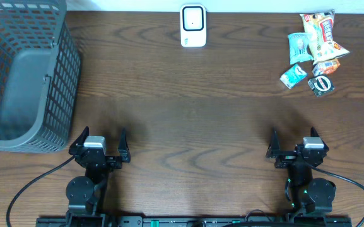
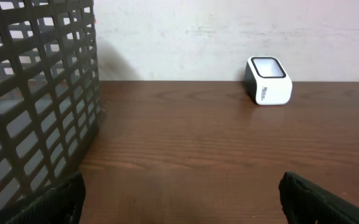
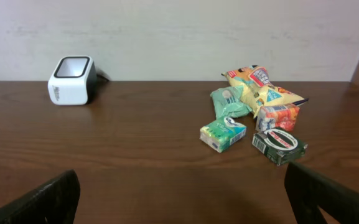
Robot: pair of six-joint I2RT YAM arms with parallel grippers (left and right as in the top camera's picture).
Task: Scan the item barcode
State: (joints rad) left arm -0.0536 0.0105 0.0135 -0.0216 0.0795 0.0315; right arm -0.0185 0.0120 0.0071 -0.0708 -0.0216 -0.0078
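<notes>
The white barcode scanner stands at the table's far edge, middle; it also shows in the left wrist view and the right wrist view. The items lie in a pile at the far right: a yellow snack bag, a green pouch, an orange pack, a small green box and a dark box. My left gripper and right gripper rest near the front edge, both open and empty, far from the items.
A grey mesh basket stands at the left side of the table, just beyond my left gripper; its wall fills the left of the left wrist view. Bare wood table lies between the grippers, scanner and items.
</notes>
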